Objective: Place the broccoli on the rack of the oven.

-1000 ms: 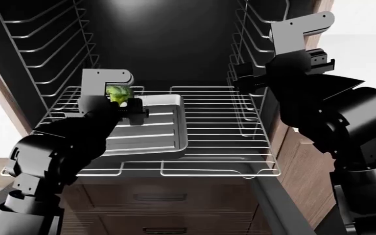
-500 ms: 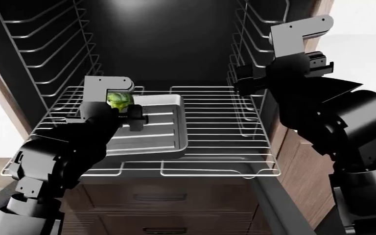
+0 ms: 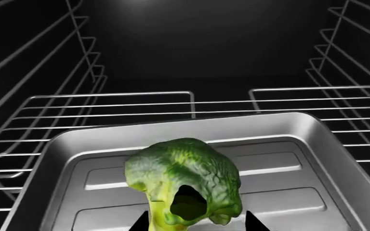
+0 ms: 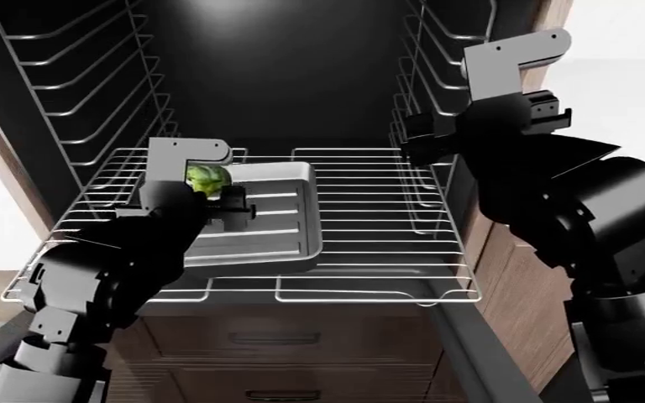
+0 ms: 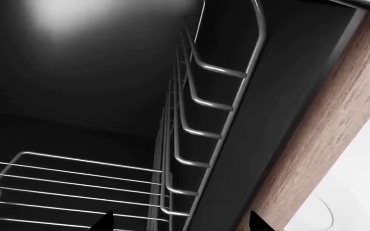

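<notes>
The broccoli (image 3: 185,180) (image 4: 204,176) is a dark green floret on a yellow-green stem. My left gripper (image 3: 194,224) (image 4: 212,186) is shut on it by the stem. It hangs just above the back left part of the grey baking tray (image 3: 288,159) (image 4: 266,239), which lies on the silver wire rack (image 3: 108,103) (image 4: 379,235). The rack is pulled forward out of the black oven (image 4: 278,67). My right gripper (image 5: 181,224) (image 4: 410,138) is open and holds nothing, beside the right wall, above the rack's right edge.
Wire ladder guides (image 4: 76,92) (image 5: 198,110) line both side walls of the cavity. Brown wood (image 5: 326,134) frames the oven on the right. Wooden drawers (image 4: 278,340) sit below the rack's front edge. Bare rack bars lie right of the tray.
My left gripper has come down a little with the broccoli, closer to the tray. The right arm has hardly moved.
</notes>
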Available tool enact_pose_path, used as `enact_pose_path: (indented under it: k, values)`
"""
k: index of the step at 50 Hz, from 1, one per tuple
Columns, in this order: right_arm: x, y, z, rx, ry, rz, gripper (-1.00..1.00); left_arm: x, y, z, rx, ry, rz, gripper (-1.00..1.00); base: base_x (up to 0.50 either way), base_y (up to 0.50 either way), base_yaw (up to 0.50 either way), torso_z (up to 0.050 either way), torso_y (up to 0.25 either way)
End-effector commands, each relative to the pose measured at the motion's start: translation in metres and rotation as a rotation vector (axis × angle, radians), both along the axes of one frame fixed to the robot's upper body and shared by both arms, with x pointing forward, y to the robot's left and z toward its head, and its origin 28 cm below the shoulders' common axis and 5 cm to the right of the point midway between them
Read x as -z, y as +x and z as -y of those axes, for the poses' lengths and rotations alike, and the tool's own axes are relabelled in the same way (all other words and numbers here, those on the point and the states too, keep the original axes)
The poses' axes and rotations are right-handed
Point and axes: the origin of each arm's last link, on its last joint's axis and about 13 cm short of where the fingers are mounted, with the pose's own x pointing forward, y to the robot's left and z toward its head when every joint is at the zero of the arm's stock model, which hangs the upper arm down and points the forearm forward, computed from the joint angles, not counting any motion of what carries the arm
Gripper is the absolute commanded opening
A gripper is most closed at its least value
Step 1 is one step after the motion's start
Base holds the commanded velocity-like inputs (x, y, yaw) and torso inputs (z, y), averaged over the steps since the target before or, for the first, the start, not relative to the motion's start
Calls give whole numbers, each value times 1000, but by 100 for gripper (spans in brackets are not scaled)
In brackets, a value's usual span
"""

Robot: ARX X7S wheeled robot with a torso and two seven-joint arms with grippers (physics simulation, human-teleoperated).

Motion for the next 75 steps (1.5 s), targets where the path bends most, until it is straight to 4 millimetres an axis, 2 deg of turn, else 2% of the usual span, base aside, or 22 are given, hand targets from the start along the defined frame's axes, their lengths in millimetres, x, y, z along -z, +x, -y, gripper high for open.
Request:
enact_pose_path:
  k: [1, 9, 33, 49, 58, 63, 75]
  values:
    - [1, 0, 0, 2, 0, -2, 100, -2, 0, 0, 1, -6, 9, 100, 0, 0, 0, 0, 0]
    - [1, 0, 1, 3, 0, -2, 100, -6, 0, 0, -8, -3, 29, 100, 0, 0, 0, 0, 0]
    - [2, -2, 0, -1, 2, -1, 100, -43, -11, -1, -27, -34, 135, 100, 0, 0, 0, 0, 0]
    - [-2, -7, -5, -28, 8, 13, 100, -67, -38, 9, 39, -43, 239, 100, 0, 0, 0, 0, 0]
    - [-8, -23, -11, -67, -6, 35, 100, -79, -64, 22, 100, -60, 289, 100, 0, 0, 0, 0, 0]
    - [-14, -43, -19, -98, -23, 65, 100, -86, -80, 26, 130, -79, 323, 100, 0, 0, 0, 0, 0]
    - [-10, -89, -37, -168, -33, 135, 100, -88, -120, 34, 220, -85, 379, 100, 0, 0, 0, 0, 0]
